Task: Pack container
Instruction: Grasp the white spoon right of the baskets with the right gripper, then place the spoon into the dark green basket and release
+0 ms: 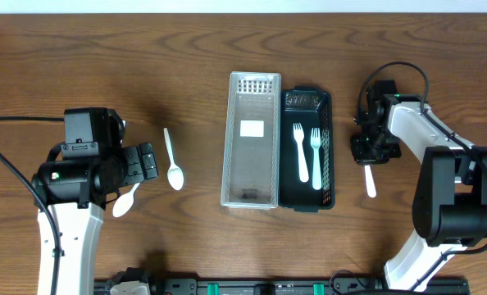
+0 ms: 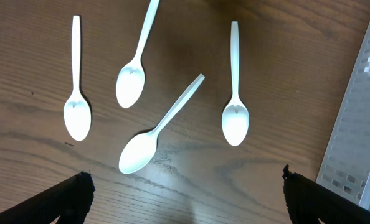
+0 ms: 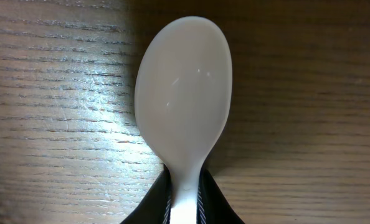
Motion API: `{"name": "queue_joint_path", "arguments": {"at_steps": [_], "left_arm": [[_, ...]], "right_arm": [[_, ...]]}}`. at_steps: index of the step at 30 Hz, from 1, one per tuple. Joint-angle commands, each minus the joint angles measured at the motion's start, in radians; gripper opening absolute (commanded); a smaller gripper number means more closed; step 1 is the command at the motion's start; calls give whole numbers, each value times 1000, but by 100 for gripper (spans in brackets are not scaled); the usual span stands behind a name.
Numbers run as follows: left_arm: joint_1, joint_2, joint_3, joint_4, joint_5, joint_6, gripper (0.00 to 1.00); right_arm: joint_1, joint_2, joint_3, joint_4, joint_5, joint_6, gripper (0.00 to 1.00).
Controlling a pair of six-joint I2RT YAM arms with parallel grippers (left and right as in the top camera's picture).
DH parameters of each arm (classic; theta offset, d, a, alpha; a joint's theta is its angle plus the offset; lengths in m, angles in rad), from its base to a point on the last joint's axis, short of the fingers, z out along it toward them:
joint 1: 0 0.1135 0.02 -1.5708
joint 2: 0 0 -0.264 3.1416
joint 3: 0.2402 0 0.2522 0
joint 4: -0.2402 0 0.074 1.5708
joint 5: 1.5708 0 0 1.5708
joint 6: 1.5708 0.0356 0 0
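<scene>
Right wrist view shows the right gripper (image 3: 185, 200) closed on the neck of a white plastic spoon (image 3: 182, 93), just below the bowl, over the wooden surface (image 3: 54, 81). We cannot tell whether the spoon is lifted or resting.

We judge the spoon light, thin, smooth and somewhat springy. It would probably twist in a loose pinch, so a hold on the handle close to the bowl looks sound. Little squeeze should be needed.

Overhead view adds what the close-up lacks. The held spoon (image 1: 370, 182) is right of the black container (image 1: 329, 123) and apart from it. That container already holds two forks. A clear container (image 1: 227, 139) sits against it.

Left wrist view alone shows four loose spoons (image 2: 138, 152) lying separately. The left gripper (image 2: 185, 186) is spread wide above them and holds nothing.
</scene>
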Motion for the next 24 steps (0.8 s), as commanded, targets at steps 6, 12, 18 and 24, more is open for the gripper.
{"name": "queue_joint_path", "arguments": {"at_steps": [6, 12, 18, 24], "left_arm": [[0, 5, 14, -6, -1, -6, 99], [0, 5, 14, -6, -1, -6, 99], [0, 5, 14, -6, -1, -6, 99], [0, 5, 14, -5, -1, -6, 99]], "right_arm": [[-2, -31, 75, -62, -2, 64, 1], [79, -143, 278, -172, -1, 109, 1], [224, -253, 392, -177, -1, 261, 2], [320, -240, 372, -184, -1, 402, 2]]}}
